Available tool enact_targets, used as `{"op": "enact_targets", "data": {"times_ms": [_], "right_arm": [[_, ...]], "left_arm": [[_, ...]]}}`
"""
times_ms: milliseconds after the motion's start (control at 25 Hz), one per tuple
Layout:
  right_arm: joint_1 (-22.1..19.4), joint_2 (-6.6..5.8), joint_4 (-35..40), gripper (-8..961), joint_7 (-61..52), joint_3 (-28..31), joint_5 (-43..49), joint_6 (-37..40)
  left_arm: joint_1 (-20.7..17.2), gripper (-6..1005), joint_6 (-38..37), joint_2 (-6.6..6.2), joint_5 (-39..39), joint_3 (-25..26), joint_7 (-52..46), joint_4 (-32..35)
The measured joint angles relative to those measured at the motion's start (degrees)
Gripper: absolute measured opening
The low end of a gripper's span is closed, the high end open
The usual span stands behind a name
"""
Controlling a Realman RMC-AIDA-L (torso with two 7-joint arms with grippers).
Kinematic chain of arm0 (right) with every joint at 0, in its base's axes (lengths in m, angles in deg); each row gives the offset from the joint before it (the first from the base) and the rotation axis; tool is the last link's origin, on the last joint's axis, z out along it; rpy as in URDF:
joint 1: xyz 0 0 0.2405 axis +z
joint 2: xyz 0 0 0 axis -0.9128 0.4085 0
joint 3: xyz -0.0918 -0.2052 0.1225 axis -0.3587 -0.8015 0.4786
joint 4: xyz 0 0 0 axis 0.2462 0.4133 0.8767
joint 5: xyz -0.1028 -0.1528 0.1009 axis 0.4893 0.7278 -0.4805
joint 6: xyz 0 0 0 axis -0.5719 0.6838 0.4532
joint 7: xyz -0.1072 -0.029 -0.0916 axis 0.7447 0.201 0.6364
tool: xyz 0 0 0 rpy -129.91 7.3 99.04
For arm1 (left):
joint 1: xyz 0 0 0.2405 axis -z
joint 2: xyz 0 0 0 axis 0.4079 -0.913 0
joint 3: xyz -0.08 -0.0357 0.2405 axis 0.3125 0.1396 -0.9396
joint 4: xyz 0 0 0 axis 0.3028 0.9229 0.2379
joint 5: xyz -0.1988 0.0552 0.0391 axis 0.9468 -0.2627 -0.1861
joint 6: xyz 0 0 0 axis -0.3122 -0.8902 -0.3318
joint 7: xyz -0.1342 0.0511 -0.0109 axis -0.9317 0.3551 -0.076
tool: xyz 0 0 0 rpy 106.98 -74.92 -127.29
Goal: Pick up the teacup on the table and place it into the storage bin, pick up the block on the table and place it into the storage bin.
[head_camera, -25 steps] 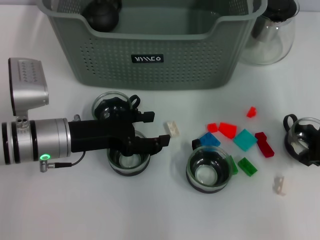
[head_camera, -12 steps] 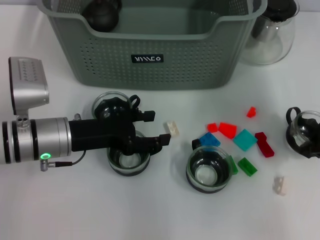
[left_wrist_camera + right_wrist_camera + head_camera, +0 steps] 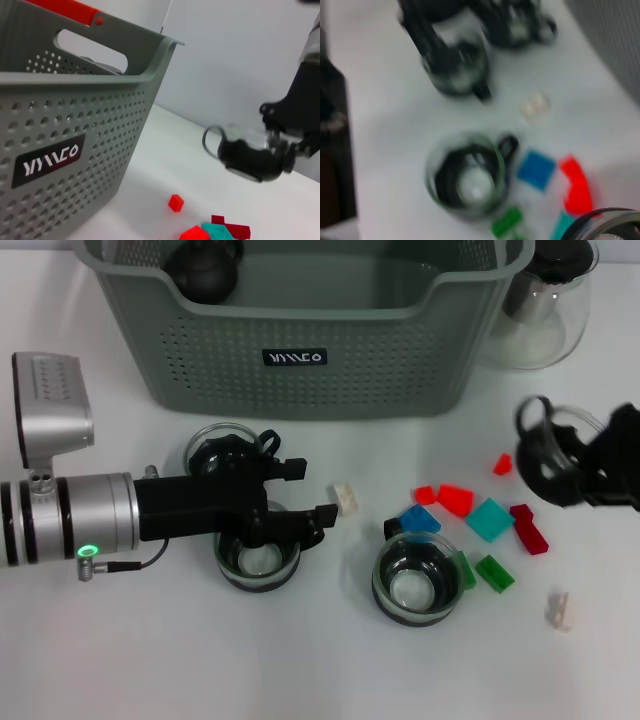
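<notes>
1. Nearest us on the white table (image 3: 330,670), a glass teacup w/ black base (image 3: 418,585) stands upright; a green block (image 3: 494,573) lies just beside it and a pale block (image 3: 559,609) sits nearer the right edge.
2. Our left gripper (image 3: 310,492) reaches in low from the left, its black fingers (image 3: 322,516) parted and grasping nothing. It hangs over two more cups: one (image 3: 257,562) under the lower finger, another (image 3: 222,448) just behind the arm.
3. Mid-table, a small cream block (image 3: 346,497) lies just off the left fingertips. Right of it we see scattered blocks: a blue one (image 3: 419,520), a teal one (image 3: 490,519), red pieces (image 3: 455,499) and a dark red one (image 3: 529,528).
4. At right, our right gripper (image 3: 590,465) carries a teacup (image 3: 552,450) clear of the table, above the red and teal blocks, tilted w/ its handle toward the bin. The left wrist view shows the black claw (image 3: 287,145) clenched on that cup (image 3: 247,155), in mid-air.
5. Farthest back, the grey-green storage bin (image 3: 300,350) stands w/ its label facing us; a dark round object (image 3: 203,270) rests inside at its left corner. A clear glass pot (image 3: 545,305) stands just beside the bin's right end.
</notes>
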Motion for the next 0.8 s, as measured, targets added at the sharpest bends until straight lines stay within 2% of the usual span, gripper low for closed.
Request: {"op": "enact_targets", "data": {"times_ms": [360,560,800], "right_arm": [[3.4,-0.41,-2.4,59,-0.6,2.1,-16.6,2.5],[8.8,-1.20,-9.0,60,-0.4,3.1,-24.0,2.1],[15.2,-1.20,-11.3,60,-2.6,4.0,-28.7,-3.6]], "left_arm": [[-0.1,824,-0.6,-0.28,-0.4,0.0,0.1,0.2],[-0.1,824,-0.7,-0.37,-0.4,0.0,0.1,0.6],[-0.1,825,-0.7,-0.36,0.0,0.0,0.1,0.9]]}}
